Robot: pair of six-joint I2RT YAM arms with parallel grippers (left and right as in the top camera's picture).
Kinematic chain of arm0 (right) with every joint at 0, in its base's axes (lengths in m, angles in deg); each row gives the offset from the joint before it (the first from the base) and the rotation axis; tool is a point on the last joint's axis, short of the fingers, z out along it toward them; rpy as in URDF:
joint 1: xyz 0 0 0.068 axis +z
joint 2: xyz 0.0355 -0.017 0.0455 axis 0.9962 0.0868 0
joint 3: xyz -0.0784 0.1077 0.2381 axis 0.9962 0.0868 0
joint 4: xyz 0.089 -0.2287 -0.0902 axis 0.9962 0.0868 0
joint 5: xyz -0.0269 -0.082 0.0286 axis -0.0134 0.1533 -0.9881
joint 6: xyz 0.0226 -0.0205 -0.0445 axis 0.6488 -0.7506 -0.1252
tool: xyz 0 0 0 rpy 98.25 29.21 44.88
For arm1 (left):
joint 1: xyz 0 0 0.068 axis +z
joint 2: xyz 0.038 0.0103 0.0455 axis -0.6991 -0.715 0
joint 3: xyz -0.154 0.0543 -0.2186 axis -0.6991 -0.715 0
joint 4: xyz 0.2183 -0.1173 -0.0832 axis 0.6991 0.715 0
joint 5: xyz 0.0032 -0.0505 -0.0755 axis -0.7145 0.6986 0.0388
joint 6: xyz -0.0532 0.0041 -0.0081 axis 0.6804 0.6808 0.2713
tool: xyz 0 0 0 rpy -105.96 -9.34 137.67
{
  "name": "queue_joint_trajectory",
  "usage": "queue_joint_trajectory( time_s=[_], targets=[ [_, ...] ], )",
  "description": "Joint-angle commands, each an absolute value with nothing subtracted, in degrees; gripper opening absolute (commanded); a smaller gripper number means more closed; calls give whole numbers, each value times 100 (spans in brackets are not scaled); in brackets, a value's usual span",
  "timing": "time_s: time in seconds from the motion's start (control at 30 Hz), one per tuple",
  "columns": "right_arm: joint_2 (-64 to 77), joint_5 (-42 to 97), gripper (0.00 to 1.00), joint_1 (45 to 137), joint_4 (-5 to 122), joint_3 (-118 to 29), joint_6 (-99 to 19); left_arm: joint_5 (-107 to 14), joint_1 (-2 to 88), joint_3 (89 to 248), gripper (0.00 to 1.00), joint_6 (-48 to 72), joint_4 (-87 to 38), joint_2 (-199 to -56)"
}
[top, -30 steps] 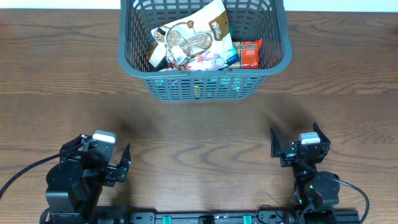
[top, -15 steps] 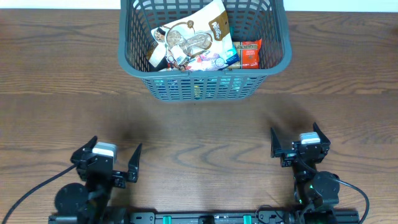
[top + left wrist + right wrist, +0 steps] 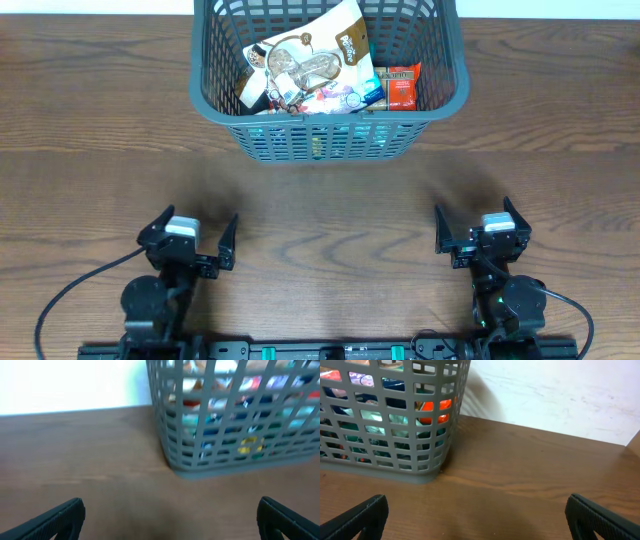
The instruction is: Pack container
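The container (image 3: 205, 100), a dark grey lattice basket, stands at the far middle of the table and holds several food packets: a large white pouch (image 3: 315, 55), a red packet (image 3: 403, 85) and others. It shows in the left wrist view (image 3: 172, 457) and the right wrist view (image 3: 420, 472), both from outside. My left gripper (image 3: 194, 238) is open and empty near the front edge, left of centre. My right gripper (image 3: 482, 225) is open and empty near the front edge at the right. Both are well short of the container.
The brown wooden table (image 3: 330, 200) lies between the grippers and the container. A white wall (image 3: 555, 395) rises behind the table's far edge. Black cables (image 3: 70, 295) run by the arm bases at the front.
My left arm has lowered and swung right, its gripper now pointing toward the container. My right arm and the container have not moved.
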State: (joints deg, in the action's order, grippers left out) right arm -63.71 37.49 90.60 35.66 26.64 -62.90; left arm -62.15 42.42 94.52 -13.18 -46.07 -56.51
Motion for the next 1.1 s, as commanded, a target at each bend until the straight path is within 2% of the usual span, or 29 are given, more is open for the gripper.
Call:
queue_joint_trajectory(
  time_s=[0.0,1.07],
  targets=[
    [-6411,3762,99,9106,3569,2690,-6250,-6136,4249,9266,99,-1253,-4740,-5607],
    [-6411,3762,99,9106,3569,2690,-6250,-6136,4240,9266,99,-1351,-4740,-5609]
  ],
)
